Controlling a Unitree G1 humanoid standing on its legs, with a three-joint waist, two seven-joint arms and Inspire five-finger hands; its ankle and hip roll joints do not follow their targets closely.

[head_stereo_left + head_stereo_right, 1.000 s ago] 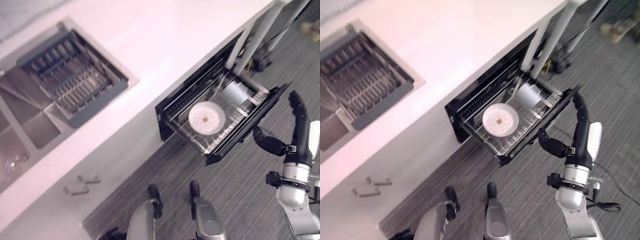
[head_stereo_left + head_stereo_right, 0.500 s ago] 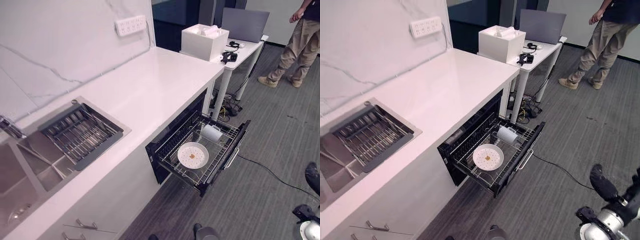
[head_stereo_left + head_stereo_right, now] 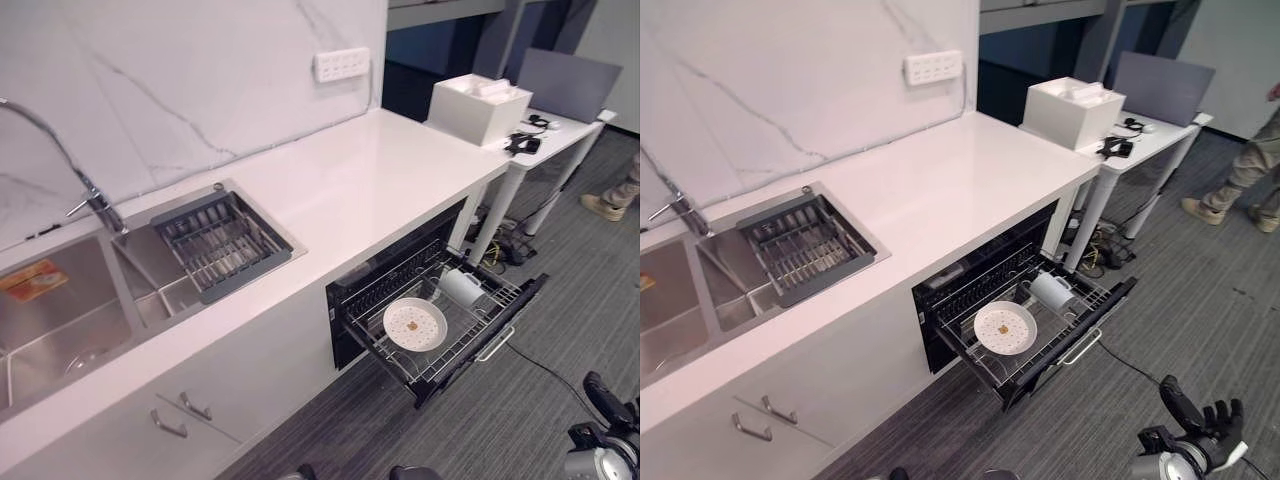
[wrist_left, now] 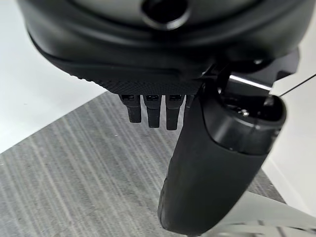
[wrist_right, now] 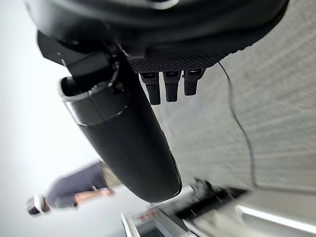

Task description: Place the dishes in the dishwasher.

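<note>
The right hand [image 3: 1200, 420] has dropped low, well clear of the dishwasher drawer [image 3: 1025, 335].

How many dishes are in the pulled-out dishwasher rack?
2: a white plate lying flat near the rack's front, and a white cup on its side behind it. More may hide farther inside.

1. The pulled-out dishwasher rack [image 3: 470, 340] holds a white plate [image 3: 415, 323] lying flat and a white cup [image 3: 462, 287] on its side.
2. The white desk [image 3: 380, 170] has a sink [image 3: 60, 320] and a grey drain basket [image 3: 225, 243] sunk into it.
3. A side desk [image 3: 1160, 135] carries a white box [image 3: 1075, 105] and a laptop [image 3: 1163, 87].
</note>
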